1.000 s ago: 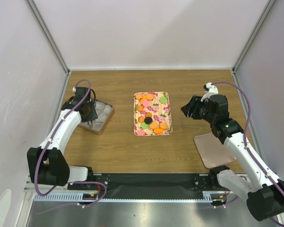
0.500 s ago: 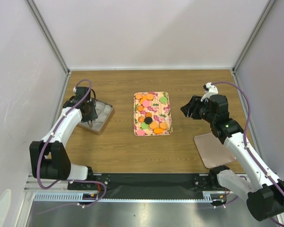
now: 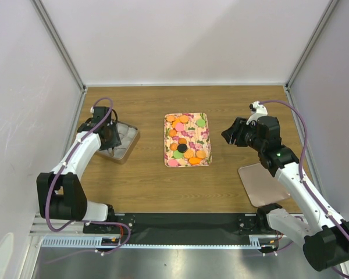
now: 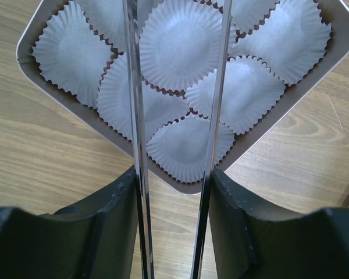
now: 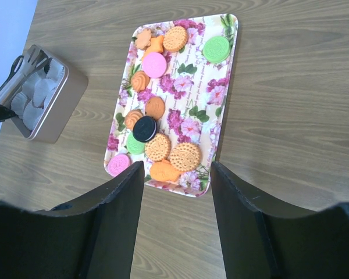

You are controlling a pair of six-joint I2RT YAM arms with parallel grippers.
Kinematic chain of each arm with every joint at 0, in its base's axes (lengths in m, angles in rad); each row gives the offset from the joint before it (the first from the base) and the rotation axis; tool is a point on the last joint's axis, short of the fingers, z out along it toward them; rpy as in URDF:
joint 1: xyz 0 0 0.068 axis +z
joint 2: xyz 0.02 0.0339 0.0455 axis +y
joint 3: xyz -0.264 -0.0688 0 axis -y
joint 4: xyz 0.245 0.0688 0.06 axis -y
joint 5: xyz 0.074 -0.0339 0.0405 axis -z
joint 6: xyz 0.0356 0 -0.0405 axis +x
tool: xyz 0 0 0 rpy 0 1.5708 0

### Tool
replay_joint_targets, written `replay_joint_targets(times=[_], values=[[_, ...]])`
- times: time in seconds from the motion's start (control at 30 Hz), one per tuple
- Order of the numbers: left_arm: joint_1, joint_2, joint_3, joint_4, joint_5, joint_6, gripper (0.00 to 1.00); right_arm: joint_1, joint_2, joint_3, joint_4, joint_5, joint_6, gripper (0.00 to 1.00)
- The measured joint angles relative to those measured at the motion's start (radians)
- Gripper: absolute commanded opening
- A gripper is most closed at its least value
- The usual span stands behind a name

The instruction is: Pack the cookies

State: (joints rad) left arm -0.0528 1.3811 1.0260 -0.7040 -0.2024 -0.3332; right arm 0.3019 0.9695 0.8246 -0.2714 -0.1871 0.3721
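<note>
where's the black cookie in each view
Top external: black cookie on the floral tray, in its lower half.
Left wrist: not in it.
Right wrist: left of centre, on the tray's lower half.
Shared landmark: the tin of paper cups, in all three views.

Orange, pink, green and black round cookies (image 5: 158, 147) lie on a floral rectangular tray (image 5: 189, 99); a square metal tin (image 5: 67, 96) stands apart.

Silver rectangular metal tin (image 3: 132, 145) holding white fluted paper cups (image 4: 180, 43), left; floral-patterned rectangular tray (image 5: 189, 87) centre; flat beige lid (image 3: 260, 183) right; wooden table (image 3: 151, 174).
</note>
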Motion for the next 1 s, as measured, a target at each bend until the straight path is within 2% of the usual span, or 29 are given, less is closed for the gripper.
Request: replay_joint_targets(times=[0.2, 0.4, 0.47, 0.57, 0.7, 0.8, 1.0], values=[[0.001, -0.025, 0.000, -0.007, 0.008, 0.003, 0.47, 0.000, 0.002, 0.000, 0.000, -0.006, 0.000, 0.55], [-0.015, -0.132, 0.007, -0.048, 0.023, 0.002, 0.47, 0.002, 0.011, 0.000, 0.001, -0.006, 0.000, 0.55], [-0.050, -0.170, 0.023, -0.071, 0.020, 0.002, 0.46, 0.002, 0.013, 0.000, 0.002, -0.006, 0.000, 0.55], [-0.159, -0.195, 0.069, -0.096, 0.003, -0.009, 0.47, 0.002, 0.014, 0.000, 0.002, -0.006, 0.000, 0.55], [-0.371, -0.172, 0.148, -0.114, -0.032, -0.044, 0.47, 0.002, 0.016, 0.000, 0.004, -0.005, 0.000, 0.55], [-0.518, -0.109, 0.200, -0.109, -0.051, -0.069, 0.47, 0.002, 0.019, 0.000, 0.005, -0.005, 0.000, 0.55], [-0.673, 0.086, 0.261, -0.095, -0.068, -0.089, 0.46, 0.002, 0.020, 0.000, 0.005, 0.004, 0.000, 0.55]])
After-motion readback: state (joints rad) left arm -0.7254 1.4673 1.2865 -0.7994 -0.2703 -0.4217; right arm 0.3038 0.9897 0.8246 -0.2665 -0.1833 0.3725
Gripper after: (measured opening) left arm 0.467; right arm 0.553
